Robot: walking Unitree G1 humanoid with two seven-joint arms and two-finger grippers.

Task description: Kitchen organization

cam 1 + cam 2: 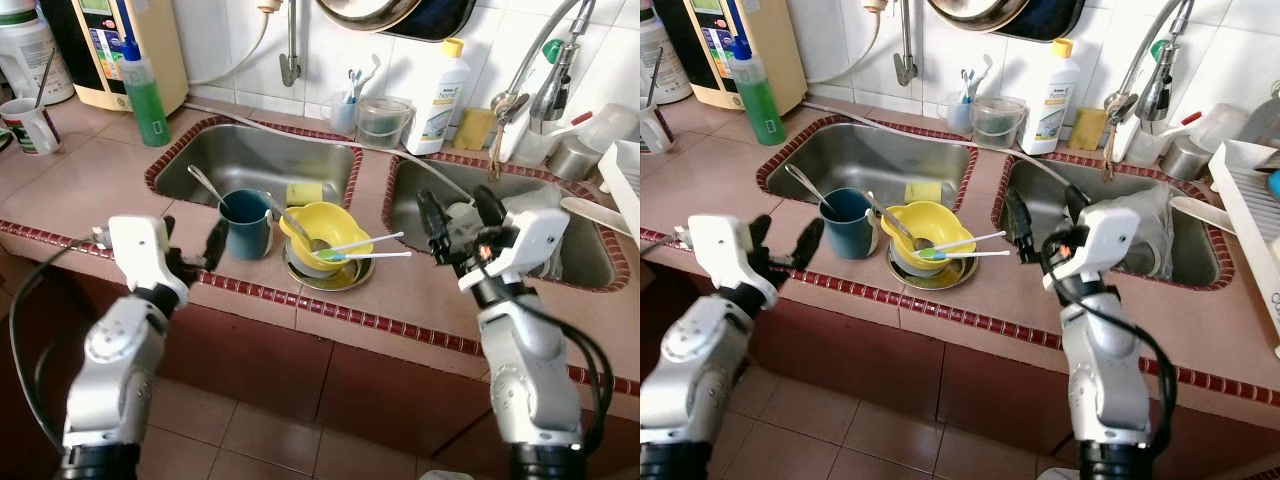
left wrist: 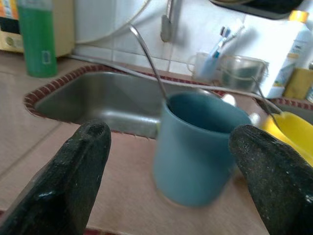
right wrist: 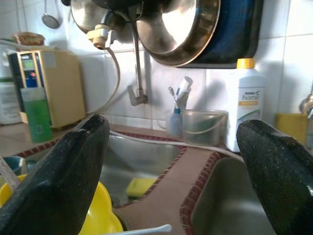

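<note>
My left pincer (image 1: 192, 256) is spread before the blue mug (image 1: 246, 223); a careless nudge could tip its spoon (image 1: 206, 186) out.

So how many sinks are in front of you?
2. The left sink sits behind the blue cup, holding a yellow sponge. The right sink lies behind the right gripper, under the tap.

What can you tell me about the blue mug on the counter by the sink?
The blue mug is a plain, matte teal-blue cup standing upright on the tiled counter strip in front of the left sink. A metal spoon leans inside it, handle sticking out. It sits close beside the yellow bowl. The left hand is open, facing it, not touching.
</note>
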